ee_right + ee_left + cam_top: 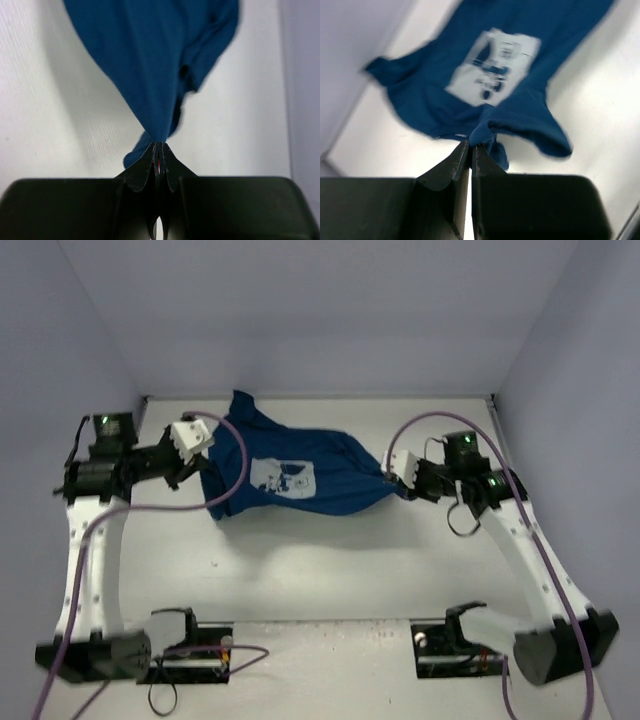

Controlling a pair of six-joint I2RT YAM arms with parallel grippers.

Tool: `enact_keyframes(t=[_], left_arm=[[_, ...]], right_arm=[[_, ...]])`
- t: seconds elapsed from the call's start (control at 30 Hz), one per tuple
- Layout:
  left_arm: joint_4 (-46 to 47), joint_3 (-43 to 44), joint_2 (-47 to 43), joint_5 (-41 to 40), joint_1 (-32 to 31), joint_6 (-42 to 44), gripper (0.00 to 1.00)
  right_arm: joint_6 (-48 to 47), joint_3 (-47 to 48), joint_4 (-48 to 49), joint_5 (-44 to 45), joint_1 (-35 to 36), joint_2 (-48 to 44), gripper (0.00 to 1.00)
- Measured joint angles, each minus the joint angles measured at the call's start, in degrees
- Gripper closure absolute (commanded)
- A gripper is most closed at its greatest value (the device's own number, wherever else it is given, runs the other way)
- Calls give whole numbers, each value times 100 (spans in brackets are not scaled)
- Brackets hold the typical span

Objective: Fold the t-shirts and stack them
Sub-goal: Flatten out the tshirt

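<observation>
White tabletop [330, 580]: my left gripper [470, 146] and right gripper [158, 144] both clench the navy t-shirt [300, 475], stretching it out for folding; next, I judge, lowering it flat.

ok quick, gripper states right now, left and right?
Left gripper: closed, pinching one end of the t-shirt.
Right gripper: closed, pinching the opposite end of the same shirt.

No readable text, even on t-shirt [335, 488]
</observation>
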Motion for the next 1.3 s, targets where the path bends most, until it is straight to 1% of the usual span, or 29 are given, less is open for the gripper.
enact_keyframes(t=[0.13,0.23,0.3,0.4,0.47,0.53,0.6,0.67,0.73,0.8,0.9,0.97,1.03,1.1,1.17,1.2,1.3], left_arm=[[595,-28,-1052,-552,107,-1120,100],[1147,-30,-1530,-1132,103,-1812,100],[1553,-29,-1732,-1466,103,-2201,100],[2032,-17,-1567,-1776,102,-2545,100],[2300,38,-1102,-1850,93,-2690,100],[2575,242,-337,-1933,64,-2797,100],[2857,631,558,-2060,-1,-2880,100],[3238,1085,1551,-2209,-49,-2922,100],[3528,1494,2499,-2411,-124,-2907,100],[3837,2000,3341,-2609,-203,-2882,100],[4457,2802,4279,-2902,-295,-2875,100],[4850,3511,4784,-3080,-336,-2910,100],[5094,4313,5183,-3216,-350,-2986,100],[5316,5185,5480,-3314,-354,-3081,100],[5641,5763,5523,-3388,-353,-3174,100],[5840,5916,5478,-3410,-352,-3208,100],[6544,5999,5146,-3457,-352,-3269,100]], right_arm=[[612,456,-39,-32,-107,-837,100],[1011,684,170,22,-145,-1269,100],[1272,672,489,123,-148,-1452,100],[1578,520,1133,287,-157,-1355,100],[1759,474,1576,367,-194,-930,100],[1963,572,2137,443,-267,-143,100],[2223,947,2599,546,-343,907,100],[2489,1607,2982,671,-406,2044,100],[2766,2441,3176,765,-451,3071,100],[3075,3657,3416,846,-481,4130,100],[3459,5520,3685,1008,-483,5456,100],[3642,6591,3788,1130,-483,6077,100],[3763,7355,3997,1231,-483,6444,100],[3802,7487,4382,1316,-483,6407,100],[3804,7156,5062,1408,-483,6101,100],[3793,6804,5440,1450,-483,5850,100],[3715,5770,6424,1527,-483,5071,100]])
